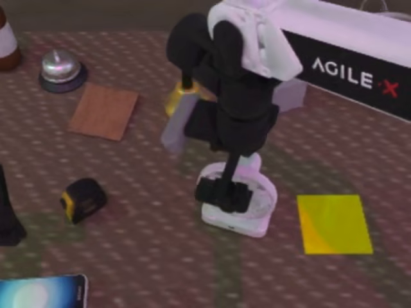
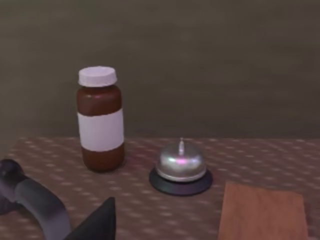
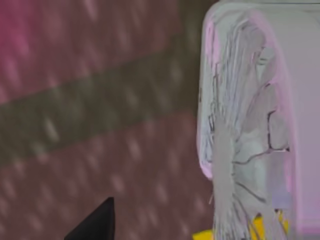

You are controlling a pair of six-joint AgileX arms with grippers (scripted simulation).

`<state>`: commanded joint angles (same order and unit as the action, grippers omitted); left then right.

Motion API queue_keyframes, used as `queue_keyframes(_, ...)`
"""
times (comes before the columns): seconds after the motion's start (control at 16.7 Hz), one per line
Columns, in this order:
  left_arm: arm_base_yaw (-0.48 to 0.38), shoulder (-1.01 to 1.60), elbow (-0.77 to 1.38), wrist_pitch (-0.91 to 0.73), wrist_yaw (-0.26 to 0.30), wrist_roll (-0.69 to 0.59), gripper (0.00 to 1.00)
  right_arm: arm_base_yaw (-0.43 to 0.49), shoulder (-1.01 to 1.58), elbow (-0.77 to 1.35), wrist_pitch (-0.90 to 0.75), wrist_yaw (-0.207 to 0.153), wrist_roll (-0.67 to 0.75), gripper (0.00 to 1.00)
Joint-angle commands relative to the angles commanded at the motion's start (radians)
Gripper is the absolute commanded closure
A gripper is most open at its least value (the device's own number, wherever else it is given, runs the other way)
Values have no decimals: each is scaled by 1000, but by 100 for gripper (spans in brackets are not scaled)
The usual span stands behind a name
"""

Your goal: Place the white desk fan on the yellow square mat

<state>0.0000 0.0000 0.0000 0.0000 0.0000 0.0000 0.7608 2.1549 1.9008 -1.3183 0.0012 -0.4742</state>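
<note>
So the right gripper [image 1: 223,192] sits right over the white desk fan [image 1: 247,215] mid-table, can't tell if it's clamped; the yellow square mat [image 1: 334,224] lies bare just right of it, near the table's right edge. Left arm's parked at far left.

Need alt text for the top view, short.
The right gripper sits down over the white desk fan at the table's middle; the yellow square mat lies bare just right of it. A bell, brown square and tape measure lie left.
</note>
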Motion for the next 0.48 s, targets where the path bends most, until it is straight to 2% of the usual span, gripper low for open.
queue_keyframes(0.3, 0, 0, 0, 0, 0, 0, 0, 1, -1, -23, 22, 0, 0, 0)
queue_keyframes(0.48, 0, 0, 0, 0, 0, 0, 0, 1, -1, -23, 22, 0, 0, 23)
